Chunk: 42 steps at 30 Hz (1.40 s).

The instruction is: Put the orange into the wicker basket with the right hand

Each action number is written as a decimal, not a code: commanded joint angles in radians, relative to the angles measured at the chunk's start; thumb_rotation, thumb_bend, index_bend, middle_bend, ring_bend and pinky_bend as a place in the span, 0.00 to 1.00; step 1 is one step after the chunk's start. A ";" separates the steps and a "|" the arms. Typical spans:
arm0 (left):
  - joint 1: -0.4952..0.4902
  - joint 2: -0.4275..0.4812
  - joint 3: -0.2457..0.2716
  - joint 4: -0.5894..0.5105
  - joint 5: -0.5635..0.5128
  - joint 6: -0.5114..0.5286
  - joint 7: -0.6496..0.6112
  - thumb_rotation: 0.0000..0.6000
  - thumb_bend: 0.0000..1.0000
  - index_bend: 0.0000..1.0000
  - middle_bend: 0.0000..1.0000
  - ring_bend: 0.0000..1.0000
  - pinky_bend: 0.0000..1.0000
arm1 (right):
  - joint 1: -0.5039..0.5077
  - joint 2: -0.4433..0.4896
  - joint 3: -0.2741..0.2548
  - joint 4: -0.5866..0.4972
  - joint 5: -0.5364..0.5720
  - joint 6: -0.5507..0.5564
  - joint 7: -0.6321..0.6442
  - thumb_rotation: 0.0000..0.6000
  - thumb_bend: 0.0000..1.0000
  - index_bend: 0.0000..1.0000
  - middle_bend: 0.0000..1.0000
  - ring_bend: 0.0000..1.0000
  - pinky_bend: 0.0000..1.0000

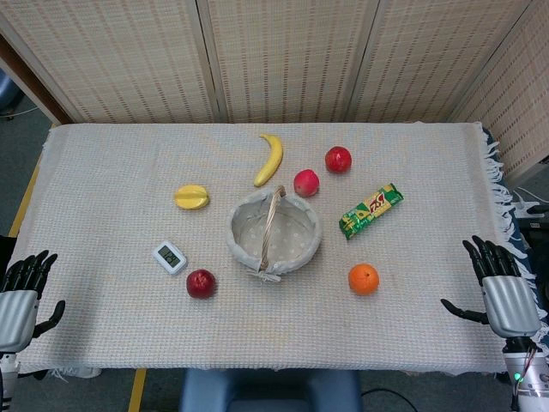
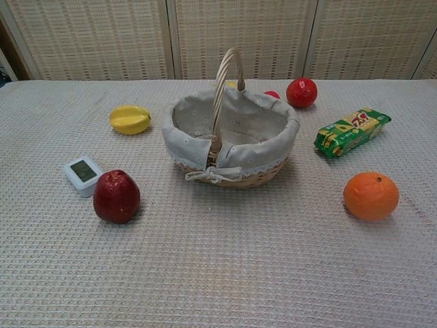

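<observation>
**Ana:** Head view first. Where is the orange (image 1: 364,278)?

**Ben:** On the woven cloth (image 1: 103,172), right of the wicker basket (image 1: 302,245) and apart from it, just below the green snack packet (image 1: 371,210). The right hand (image 1: 503,287) hangs off the table's right edge, fingers spread, holding nothing, well apart from the orange. The left hand (image 1: 21,292) sits at the left edge, also spread and empty.

**Ana:** What else lies there?

**Ben:** A banana (image 1: 270,160), two red fruits (image 1: 306,182) above the basket, a yellow fruit (image 1: 191,196), a small white timer (image 1: 170,257) and a dark red apple (image 1: 201,283).

**Ana:** Chest view?

**Ben:** No hands show. The orange (image 2: 371,196) rests alone at right, the basket (image 2: 280,140) at centre with its handle upright and cloth lining empty. The apple (image 2: 117,197) sits near the timer (image 2: 82,175); the packet (image 2: 351,131) lies behind the orange.
</observation>
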 commanded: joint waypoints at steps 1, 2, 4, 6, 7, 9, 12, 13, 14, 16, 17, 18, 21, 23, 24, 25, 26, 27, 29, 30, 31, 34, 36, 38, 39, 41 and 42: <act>0.000 0.000 0.001 0.000 0.001 -0.001 0.002 1.00 0.38 0.00 0.00 0.00 0.07 | -0.001 0.002 -0.002 -0.003 -0.001 -0.001 0.000 0.66 0.06 0.00 0.00 0.00 0.08; -0.001 0.000 0.001 -0.001 0.002 -0.001 0.003 1.00 0.38 0.00 0.00 0.00 0.07 | -0.001 0.004 -0.003 -0.006 -0.001 -0.001 0.002 0.66 0.06 0.00 0.00 0.00 0.08; -0.002 -0.001 0.001 -0.002 0.004 -0.001 0.005 1.00 0.38 0.00 0.00 0.00 0.07 | -0.003 0.011 -0.008 -0.013 0.000 -0.007 0.008 0.66 0.06 0.00 0.00 0.00 0.08; -0.002 -0.002 0.002 -0.002 0.005 -0.001 0.007 1.00 0.38 0.00 0.00 0.00 0.07 | -0.003 0.020 -0.013 -0.024 0.000 -0.017 0.018 0.66 0.06 0.00 0.00 0.00 0.08; -0.002 -0.003 0.002 -0.001 0.005 -0.001 0.008 1.00 0.38 0.00 0.00 0.00 0.07 | -0.001 0.026 -0.017 -0.032 0.000 -0.025 0.020 0.66 0.06 0.00 0.00 0.00 0.08; -0.003 -0.004 0.001 0.000 0.003 -0.002 0.006 1.00 0.38 0.00 0.00 0.00 0.07 | 0.002 0.035 -0.022 -0.051 0.008 -0.043 0.018 0.67 0.06 0.00 0.00 0.00 0.08; -0.003 -0.003 -0.001 -0.001 -0.002 -0.006 0.003 1.00 0.38 0.00 0.00 0.00 0.07 | 0.008 0.046 -0.028 -0.085 0.030 -0.077 0.012 0.69 0.06 0.00 0.00 0.00 0.08; -0.003 -0.003 -0.001 -0.001 -0.002 -0.006 0.003 1.00 0.38 0.00 0.00 0.00 0.07 | 0.008 0.046 -0.028 -0.085 0.030 -0.077 0.012 0.69 0.06 0.00 0.00 0.00 0.08; -0.003 -0.003 -0.001 -0.001 -0.003 -0.006 0.002 1.00 0.38 0.00 0.00 0.00 0.07 | 0.010 0.051 -0.029 -0.096 0.038 -0.087 0.008 0.69 0.06 0.00 0.00 0.00 0.08; -0.003 -0.002 0.000 -0.002 -0.003 -0.007 0.000 1.00 0.38 0.00 0.00 0.00 0.07 | 0.024 0.062 -0.031 -0.126 0.067 -0.129 -0.017 0.70 0.06 0.00 0.00 0.00 0.08; -0.003 -0.001 0.000 -0.002 -0.003 -0.007 0.000 1.00 0.38 0.00 0.00 0.00 0.07 | 0.033 0.067 -0.030 -0.141 0.084 -0.150 -0.041 0.70 0.06 0.00 0.00 0.00 0.08; -0.003 -0.001 0.002 -0.003 -0.001 -0.008 -0.002 1.00 0.38 0.00 0.00 0.00 0.07 | 0.059 0.066 -0.027 -0.162 0.109 -0.194 -0.098 0.70 0.06 0.00 0.00 0.00 0.08; -0.004 0.004 0.008 -0.014 0.002 -0.018 -0.006 1.00 0.38 0.00 0.00 0.00 0.07 | 0.135 0.026 0.014 -0.202 0.239 -0.297 -0.218 0.71 0.06 0.00 0.00 0.00 0.08; -0.004 0.005 0.010 -0.014 0.005 -0.016 -0.005 1.00 0.38 0.00 0.00 0.00 0.07 | 0.167 0.003 0.031 -0.226 0.310 -0.333 -0.264 0.71 0.06 0.00 0.00 0.00 0.08; -0.003 0.006 0.010 -0.015 0.003 -0.016 -0.006 1.00 0.38 0.00 0.00 0.00 0.07 | 0.182 -0.010 0.037 -0.233 0.340 -0.345 -0.291 0.70 0.06 0.00 0.00 0.00 0.08; -0.003 0.006 0.009 -0.017 0.000 -0.018 -0.010 1.00 0.38 0.00 0.00 0.00 0.07 | 0.202 -0.030 0.041 -0.237 0.373 -0.356 -0.330 0.70 0.06 0.00 0.00 0.00 0.08; -0.003 0.007 0.008 -0.018 -0.003 -0.019 -0.012 1.00 0.38 0.00 0.00 0.00 0.07 | 0.216 -0.046 0.042 -0.237 0.394 -0.360 -0.361 0.70 0.06 0.00 0.00 0.00 0.08; -0.003 0.008 0.007 -0.019 -0.005 -0.020 -0.014 1.00 0.38 0.00 0.00 0.00 0.07 | 0.232 -0.069 0.042 -0.237 0.420 -0.362 -0.401 0.70 0.06 0.00 0.00 0.00 0.08; -0.004 0.010 0.008 -0.020 -0.006 -0.023 -0.016 1.00 0.38 0.00 0.00 0.00 0.07 | 0.257 -0.110 0.039 -0.236 0.462 -0.361 -0.458 0.71 0.06 0.00 0.00 0.00 0.08; -0.004 0.010 0.008 -0.020 -0.006 -0.024 -0.016 1.00 0.38 0.00 0.00 0.00 0.07 | 0.263 -0.122 0.038 -0.235 0.472 -0.360 -0.472 0.71 0.06 0.00 0.00 0.00 0.08; -0.004 0.011 0.009 -0.021 -0.005 -0.024 -0.017 1.00 0.38 0.00 0.00 0.00 0.07 | 0.274 -0.145 0.038 -0.234 0.491 -0.357 -0.494 0.71 0.06 0.00 0.00 0.00 0.08; -0.004 0.012 0.009 -0.023 -0.005 -0.025 -0.020 1.00 0.38 0.00 0.00 0.00 0.06 | 0.297 -0.201 0.038 -0.231 0.527 -0.345 -0.529 0.71 0.06 0.00 0.00 0.00 0.08; -0.005 0.013 0.009 -0.025 -0.008 -0.029 -0.022 1.00 0.38 0.00 0.00 0.00 0.07 | 0.310 -0.231 0.038 -0.228 0.546 -0.338 -0.549 0.71 0.06 0.00 0.00 0.00 0.08; -0.005 0.014 0.009 -0.026 -0.011 -0.031 -0.026 1.00 0.38 0.00 0.00 0.00 0.07 | 0.326 -0.262 0.037 -0.216 0.559 -0.326 -0.574 0.71 0.06 0.00 0.00 0.00 0.08; -0.005 0.014 0.009 -0.027 -0.012 -0.032 -0.027 1.00 0.38 0.00 0.00 0.00 0.07 | 0.332 -0.276 0.038 -0.208 0.565 -0.321 -0.584 0.71 0.06 0.00 0.00 0.00 0.08; -0.005 0.016 0.009 -0.030 -0.014 -0.034 -0.031 1.00 0.38 0.00 0.00 0.00 0.07 | 0.346 -0.305 0.044 -0.190 0.588 -0.309 -0.601 0.70 0.06 0.00 0.00 0.00 0.08; -0.006 0.017 0.009 -0.031 -0.014 -0.035 -0.033 1.00 0.38 0.00 0.00 0.00 0.07 | 0.354 -0.320 0.049 -0.181 0.604 -0.304 -0.607 0.69 0.06 0.00 0.00 0.00 0.08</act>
